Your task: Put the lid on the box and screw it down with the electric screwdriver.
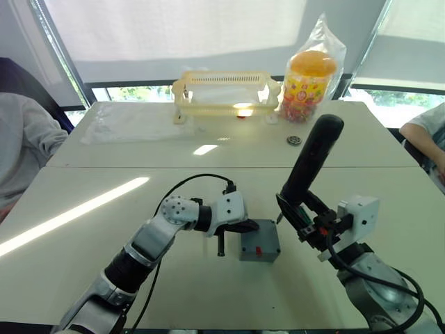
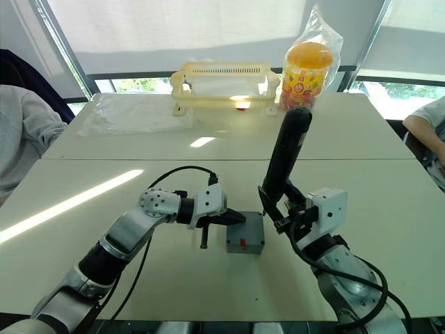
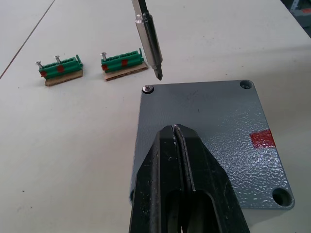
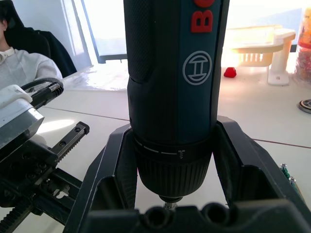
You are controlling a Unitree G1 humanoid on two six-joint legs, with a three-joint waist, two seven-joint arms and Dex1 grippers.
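1. Lid (image 3: 209, 141) sits on box (image 1: 260, 245), mid-surface.
2. Left gripper (image 3: 182, 160), fingers together, presses the lid.
3. Right gripper (image 1: 306, 223) fingers clamp the screwdriver (image 1: 311, 161); bit apparently just above the corner screw (image 3: 147, 89).
4. Seat bit squarely before driving.

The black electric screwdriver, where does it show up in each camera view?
Left eye view: black electric screwdriver rises right of centre, in the right gripper.
Right eye view: centre.
Left wrist view: only its metal bit, above the flat grey lid.
Right wrist view: fills the centre.
Shared landmark: the yellow basket.
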